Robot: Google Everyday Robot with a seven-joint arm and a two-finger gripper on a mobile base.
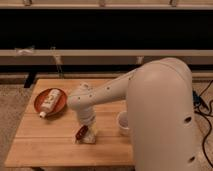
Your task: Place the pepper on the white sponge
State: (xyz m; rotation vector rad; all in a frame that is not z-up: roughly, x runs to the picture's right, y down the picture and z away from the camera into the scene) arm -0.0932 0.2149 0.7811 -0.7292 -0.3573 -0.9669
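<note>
The pepper [81, 133] is a small dark red thing lying at the left end of the white sponge [91, 137], a pale block near the middle of the wooden table [47, 146]. Whether the pepper rests fully on the sponge or leans against its edge I cannot tell. My gripper [88, 128] points straight down right over the sponge and pepper, touching or nearly touching them. The wrist hides most of the sponge's top.
A round reddish-brown plate [39, 108] at the table's left holds a white tube with a red label [50, 101]. A white cup [122, 123] stands just right of the sponge. The big white arm covers the table's right side.
</note>
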